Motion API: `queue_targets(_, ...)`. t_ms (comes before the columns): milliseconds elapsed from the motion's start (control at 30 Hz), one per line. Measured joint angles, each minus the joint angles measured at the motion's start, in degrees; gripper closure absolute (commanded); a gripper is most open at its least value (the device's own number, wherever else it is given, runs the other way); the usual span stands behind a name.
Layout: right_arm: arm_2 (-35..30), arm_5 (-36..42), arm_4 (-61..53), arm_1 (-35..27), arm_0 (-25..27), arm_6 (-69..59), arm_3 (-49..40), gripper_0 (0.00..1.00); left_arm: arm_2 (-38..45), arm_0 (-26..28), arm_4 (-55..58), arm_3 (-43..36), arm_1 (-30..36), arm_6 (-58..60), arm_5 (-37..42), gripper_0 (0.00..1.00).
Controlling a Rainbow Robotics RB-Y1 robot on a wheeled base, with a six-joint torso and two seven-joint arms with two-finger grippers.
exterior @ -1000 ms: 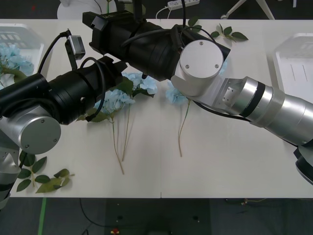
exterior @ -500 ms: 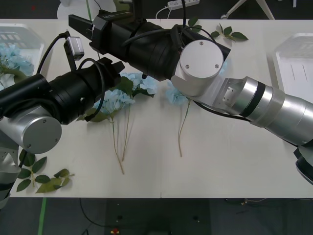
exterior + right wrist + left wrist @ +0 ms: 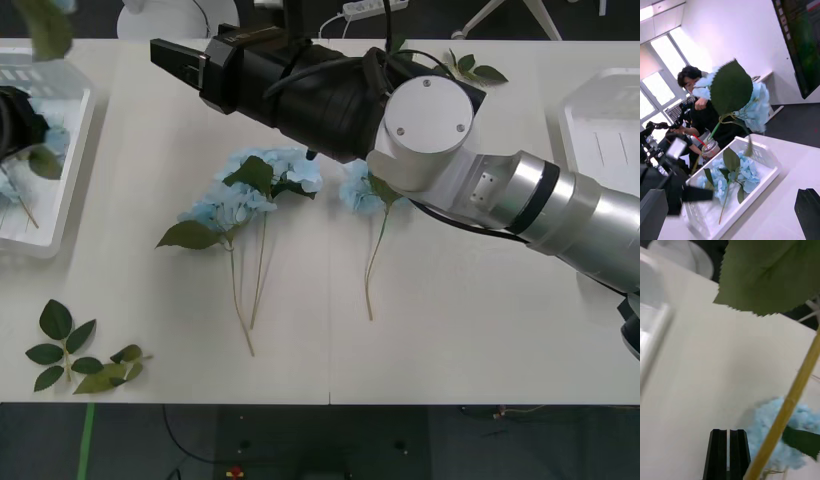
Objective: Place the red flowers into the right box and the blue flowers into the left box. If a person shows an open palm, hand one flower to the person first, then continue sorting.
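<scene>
Over the left box (image 3: 62, 222), at the tabletop's (image 3: 480, 330) left end, the left gripper (image 3: 729, 435) holds a lifted blue flower (image 3: 757, 103) aloft. Its fingers are closed together, with the tan stalk emerging at their side, apparently pinched low down. The stalk slants upward, blossom and broad leaf on top. It looks light and springy with a soft, crushable head, so the thin stalk is the sensible place to grip. The right gripper (image 3: 165, 55) hovers nearby, its fingers apart and empty. Three more blue flowers (image 3: 268, 172) lie mid-tabletop, blossoms away from the robot, stalks pointing back toward it.
</scene>
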Motion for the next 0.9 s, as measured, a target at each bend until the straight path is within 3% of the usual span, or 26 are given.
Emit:
queue_targets(200, 0.0, 9.5, -0.5, -6.1, 0.0, -9.5, -0.1, 0.0, 1.8, -0.1, 0.3, 10.9, 9.0, 0.0, 6.0, 1.0)
queue_targets(400, -0.3, 21.9, 6.0, -12.8, -0.3, -17.4, 0.0, 0.0, 1.8, -0.2, 0.3, 24.0, 12.4, -2.0, 6.8, 1.0)
queue_targets(667, -8.2, 49.0, 22.7, -18.0, -0.4, -36.0, 0.1, 0.0, 1.8, -0.2, 0.4, 33.5, 12.4, -10.3, 3.5, 0.99)
queue_targets(800, -12.1, 61.9, 34.3, -18.0, -0.4, -53.0, -0.9, 0.0, 1.8, -0.2, 0.4, 34.1, 12.4, -10.3, 3.0, 0.99)
queue_targets(833, -12.5, 64.9, 37.1, -18.0, -0.4, -58.3, -1.7, 0.0, 1.8, -0.2, 0.5, 34.1, 12.4, -10.3, 2.9, 0.97)
queue_targets(900, -12.6, 69.8, 41.9, -18.0, -0.4, -64.4, -3.1, 0.0, 1.8, -0.2, 0.9, 34.1, 12.4, -10.3, 2.5, 0.82)
